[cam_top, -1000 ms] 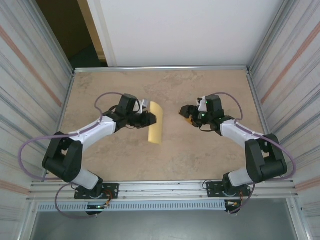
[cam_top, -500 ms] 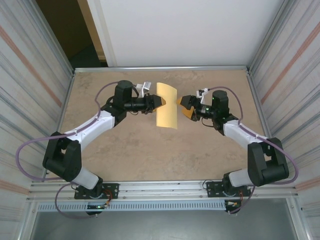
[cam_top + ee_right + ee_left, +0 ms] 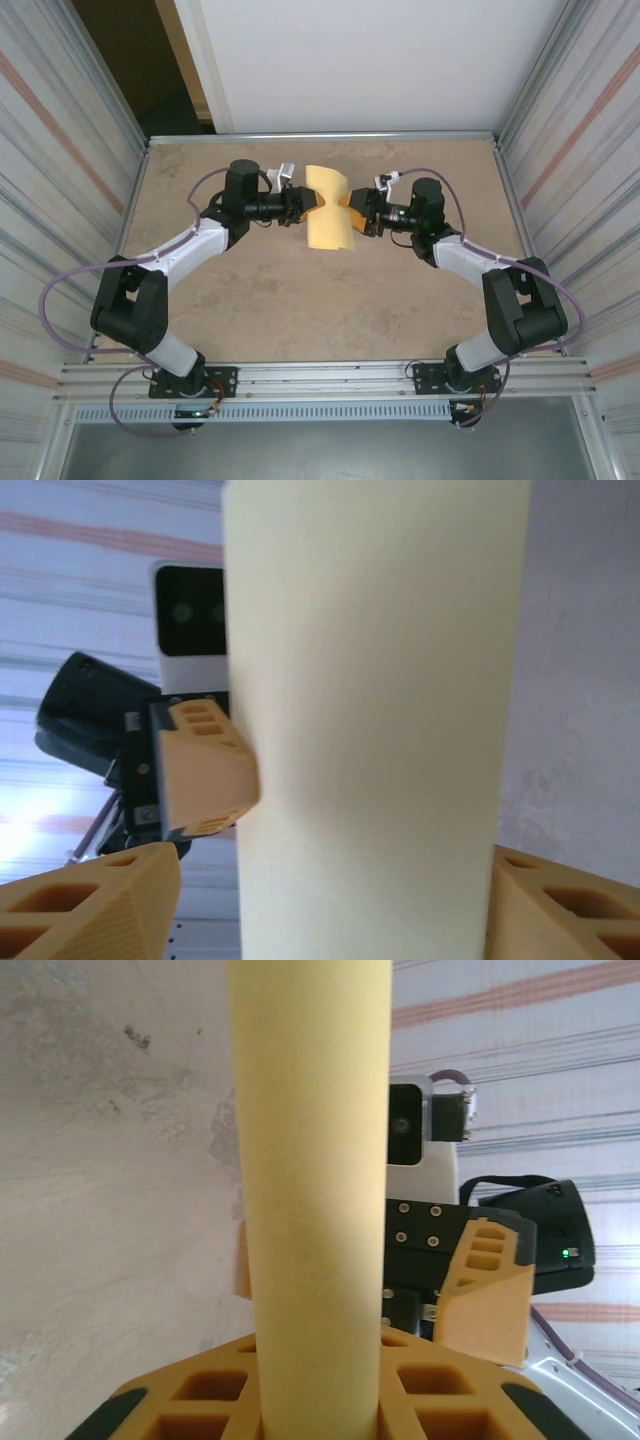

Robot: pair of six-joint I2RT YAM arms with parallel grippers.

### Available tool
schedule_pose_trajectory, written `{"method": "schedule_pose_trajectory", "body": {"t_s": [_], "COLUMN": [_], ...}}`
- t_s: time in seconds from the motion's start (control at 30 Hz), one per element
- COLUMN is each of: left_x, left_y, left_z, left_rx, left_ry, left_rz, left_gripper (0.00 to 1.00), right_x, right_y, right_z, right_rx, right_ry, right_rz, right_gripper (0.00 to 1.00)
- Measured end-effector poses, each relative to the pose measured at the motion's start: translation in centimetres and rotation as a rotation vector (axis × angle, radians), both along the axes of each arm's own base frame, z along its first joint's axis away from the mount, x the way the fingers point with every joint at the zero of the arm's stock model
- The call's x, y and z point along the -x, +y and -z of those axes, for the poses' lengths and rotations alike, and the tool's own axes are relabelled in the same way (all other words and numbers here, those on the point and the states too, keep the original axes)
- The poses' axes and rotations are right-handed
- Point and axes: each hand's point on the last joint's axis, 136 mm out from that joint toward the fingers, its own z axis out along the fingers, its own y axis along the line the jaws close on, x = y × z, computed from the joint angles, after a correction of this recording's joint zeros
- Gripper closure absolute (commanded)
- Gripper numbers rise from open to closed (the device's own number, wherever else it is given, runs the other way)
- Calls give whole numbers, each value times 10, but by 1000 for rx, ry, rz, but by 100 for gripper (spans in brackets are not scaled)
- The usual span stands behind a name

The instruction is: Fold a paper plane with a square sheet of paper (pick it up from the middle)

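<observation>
The square sheet of paper (image 3: 328, 210) is pale yellow, bowed into a curve and held above the table at the far middle. My left gripper (image 3: 308, 205) is shut on its left edge. In the left wrist view the paper (image 3: 315, 1190) rises as a curved band out of that gripper (image 3: 318, 1415). My right gripper (image 3: 353, 212) is at the sheet's right edge, facing the left one. In the right wrist view the paper (image 3: 380, 730) stands between the spread fingers (image 3: 95, 905) of the right gripper (image 3: 335, 920), which is open around it.
The beige marbled table (image 3: 260, 300) has metal rails along its edges. Ribbed walls (image 3: 60, 150) close in both sides and a white panel (image 3: 360, 60) stands at the back. Purple cables loop off both arms.
The left gripper carried the paper up and toward the far middle. The right gripper moved left to meet it and now straddles the sheet's right edge.
</observation>
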Motion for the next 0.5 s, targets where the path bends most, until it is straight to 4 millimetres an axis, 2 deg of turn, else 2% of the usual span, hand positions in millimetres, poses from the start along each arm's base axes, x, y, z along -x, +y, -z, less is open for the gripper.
{"method": "schedule_pose_trajectory", "body": {"t_s": [0.23,0.33,0.5], "left_x": [5,7,8], "left_y": [7,8,8], "left_z": [23,26,26], "left_rx": [-34,-40,-39], "left_ry": [53,60,60], "left_rz": [-3,-1,6], "left_gripper": [75,75,75], "right_x": [-6,-5,-7], "right_y": [-12,-13,-12], "right_z": [5,6,2], "right_rx": [18,29,35], "right_ry": [23,28,33], "right_rz": [29,28,25], "right_gripper": [55,64,70]}}
